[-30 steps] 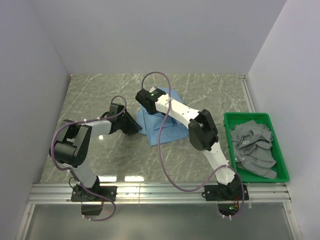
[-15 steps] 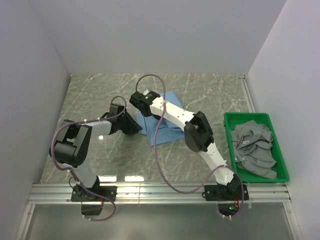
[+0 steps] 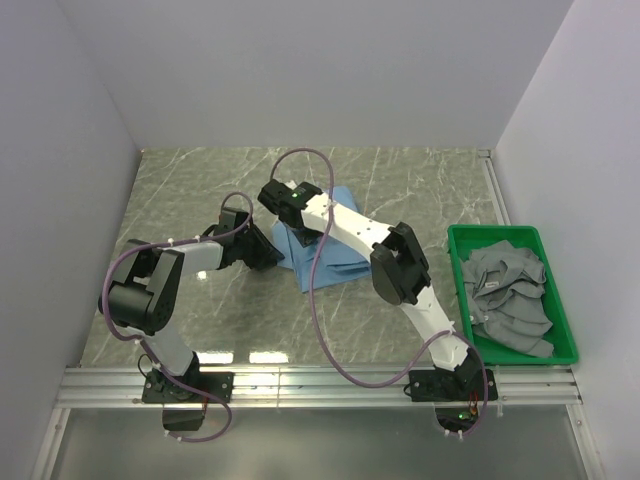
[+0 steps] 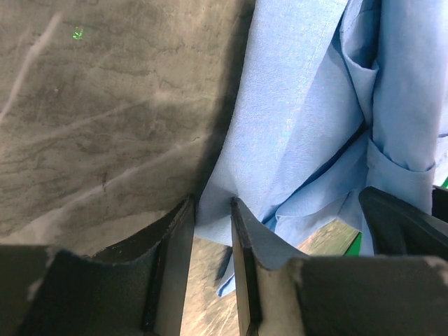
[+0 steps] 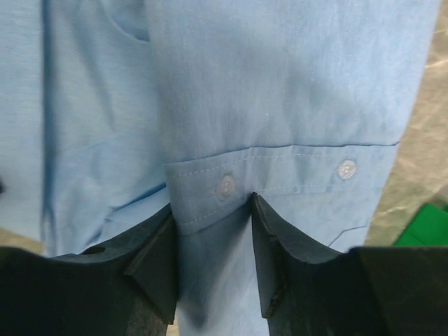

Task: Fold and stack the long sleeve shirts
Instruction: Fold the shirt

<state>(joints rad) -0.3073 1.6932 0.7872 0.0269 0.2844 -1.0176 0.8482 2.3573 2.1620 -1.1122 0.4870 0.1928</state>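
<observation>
One long sleeve shirt point(image 3: 335, 250), light blue, lies bunched and partly folded at the middle of the marble table. My left gripper point(image 3: 277, 258) is low at its left edge. In the left wrist view its jaws point(image 4: 212, 203) stand apart, with a corner of the shirt point(image 4: 301, 105) lying between the tips and under the right finger point(image 4: 241, 238). My right gripper point(image 3: 287, 222) hovers over the shirt's upper left part. In the right wrist view it point(image 5: 211, 204) is open, its tips straddling a buttoned cuff point(image 5: 210, 196) on the flat cloth point(image 5: 280, 70).
A green bin point(image 3: 495, 231) at the right holds a heap of grey garments point(image 3: 510, 295). White walls close the table on the left, back and right. A metal rail point(image 3: 320, 385) runs along the near edge by the arm bases.
The right gripper has moved slightly left over the shirt and its jaws have opened. The right elbow swung lower. The left arm has stayed put.
</observation>
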